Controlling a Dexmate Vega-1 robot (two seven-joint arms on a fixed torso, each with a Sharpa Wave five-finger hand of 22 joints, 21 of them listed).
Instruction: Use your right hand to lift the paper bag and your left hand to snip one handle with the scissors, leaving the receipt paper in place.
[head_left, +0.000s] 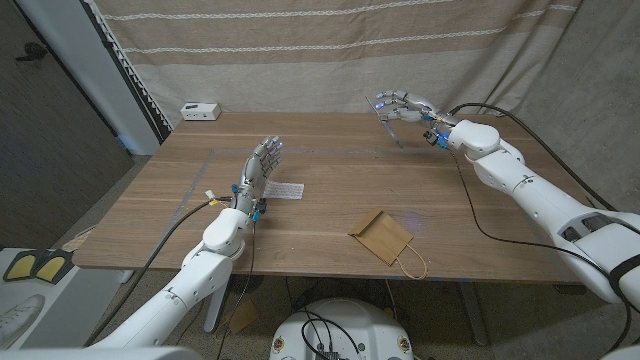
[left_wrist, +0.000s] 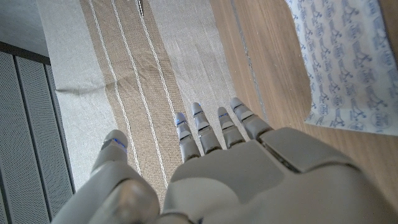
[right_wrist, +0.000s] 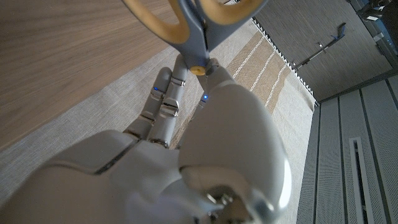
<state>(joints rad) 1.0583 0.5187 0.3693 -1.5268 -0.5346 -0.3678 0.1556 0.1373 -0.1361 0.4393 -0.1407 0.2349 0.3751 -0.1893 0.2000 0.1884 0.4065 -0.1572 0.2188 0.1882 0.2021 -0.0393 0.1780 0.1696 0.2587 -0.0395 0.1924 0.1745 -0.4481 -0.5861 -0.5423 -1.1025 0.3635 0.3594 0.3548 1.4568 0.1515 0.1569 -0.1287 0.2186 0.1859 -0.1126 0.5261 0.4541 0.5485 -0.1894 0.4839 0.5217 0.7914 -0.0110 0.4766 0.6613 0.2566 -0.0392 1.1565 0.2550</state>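
Head view, right robot hand (head_left: 403, 107): raised over far counter (head_left: 330, 140) edge, pinching scissors (head_left: 392, 127).
Left robot hand (head_left: 258, 170): fingers spread, holding nothing, beside receipt paper (head_left: 283, 189).
Paper bag (head_left: 382, 236): flat near front edge.

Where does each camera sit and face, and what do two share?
Head view: robot's head, looking down at table, bag, left hand and right hand.
Left wrist view: left wrist, along that hand toward receipt and curtain.
Right wrist view: right wrist, along that hand holding scissors.
Shared: receipt, in head and left wrist views.
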